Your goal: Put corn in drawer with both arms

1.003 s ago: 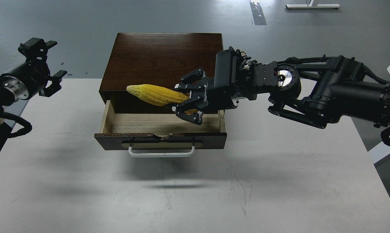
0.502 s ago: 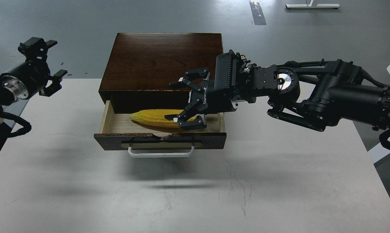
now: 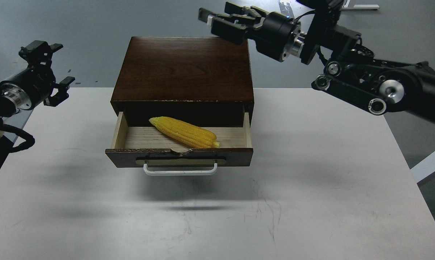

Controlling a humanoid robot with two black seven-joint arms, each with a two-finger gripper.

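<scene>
The yellow corn [image 3: 184, 132] lies slanted inside the open drawer [image 3: 179, 157], on its pale wood floor, with the tapered end to the left. The drawer is pulled out of the dark brown box [image 3: 183, 68] and shows its white bar handle [image 3: 180, 171]. My right gripper [image 3: 217, 18] is high above the box's back right corner, empty, with its fingers apart. My left gripper [image 3: 55, 74] hangs open and empty at the far left, off the table's left edge.
The white table [image 3: 311, 187] spreads in front of and beside the box. The grey floor lies behind it. The right arm's links [image 3: 376, 90] hang over the table's back right part.
My right gripper let go of the corn, which dropped into the drawer and settled slanted. The right arm then lifted away up and back. The left arm stayed put.
</scene>
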